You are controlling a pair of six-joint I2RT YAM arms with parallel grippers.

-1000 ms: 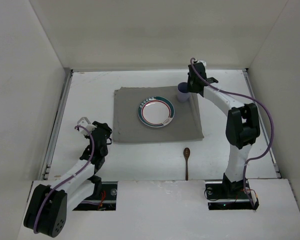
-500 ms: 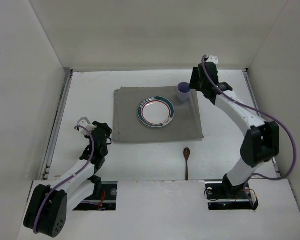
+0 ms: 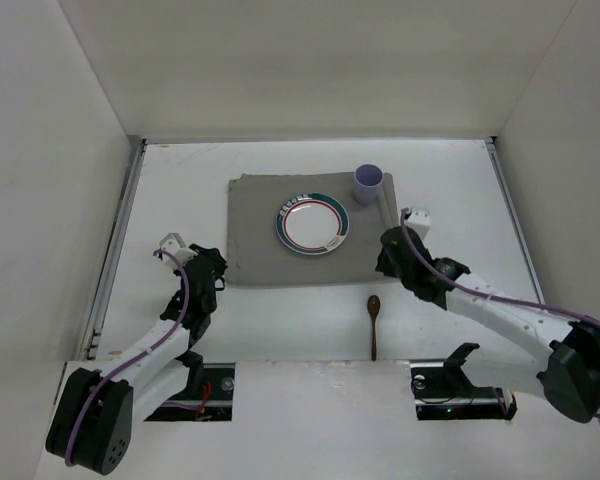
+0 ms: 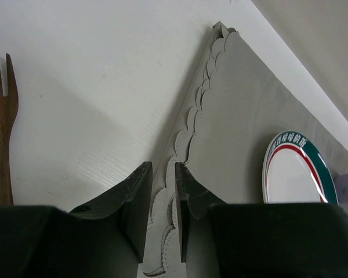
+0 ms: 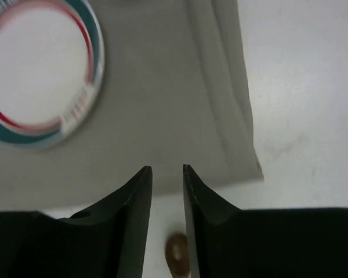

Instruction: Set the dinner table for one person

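My matte white rectangular surface (image 3: 180, 190) spans the view. One brown wooden fork (image 4: 1, 116) lies left of my left pincer (image 4: 163, 167), slightly open and empty over the scalloped edge of one grey cloth mat (image 3: 260, 235). The mat carries one teal-rimmed round plate (image 3: 313, 223) and one lilac cup (image 3: 368, 184). One brown wooden spoon (image 3: 374, 322) lies near my right pincer (image 5: 167, 169), likewise slightly open and empty.

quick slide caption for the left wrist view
Left gripper above the grey mat's scalloped edge; wooden fork on the white table, plate on the mat.
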